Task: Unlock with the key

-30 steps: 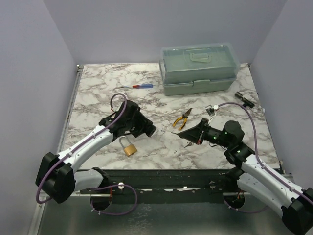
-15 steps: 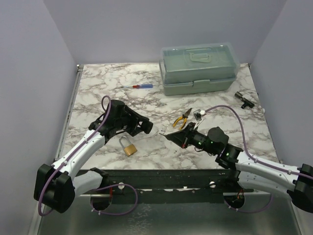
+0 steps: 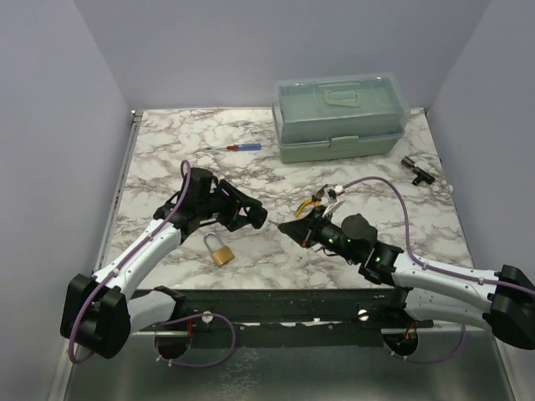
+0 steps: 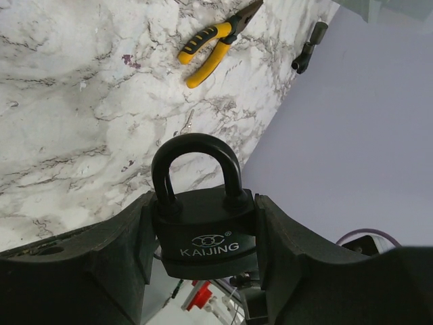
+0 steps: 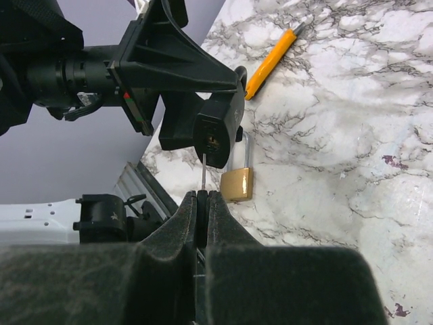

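**Left:** the left claw (image 3: pixel 249 219) clamps the black padlock (image 4: pixel 203 237) by its body. It is raised off the worktop (image 3: pixel 167 159) with the keyhole turned toward the other arm, presumably to present it.

**Centre:** the right claw (image 5: pixel 201 203), pressed together, pinches the key (image 5: pixel 203 172). The blade tip is just beside the keyhole, apparently lined up for insertion; contact cannot be told.

**Count:** two padlocks (the brass padlock (image 3: pixel 220 251) lies unused), one key blade visible, one screwdriver (image 3: pixel 238 147), one pliers (image 3: pixel 311 201), one toolbox (image 3: pixel 338 117).

You see a white, grey-veined marble surface (image 3: pixel 167 142), a black padlock (image 4: pixel 203 233), a brass-yellow padlock (image 3: pixel 220 253), yellow-handled pliers (image 4: pixel 210 47), a pale green box (image 3: pixel 338 117) and a red-and-blue screwdriver (image 3: pixel 238 147).
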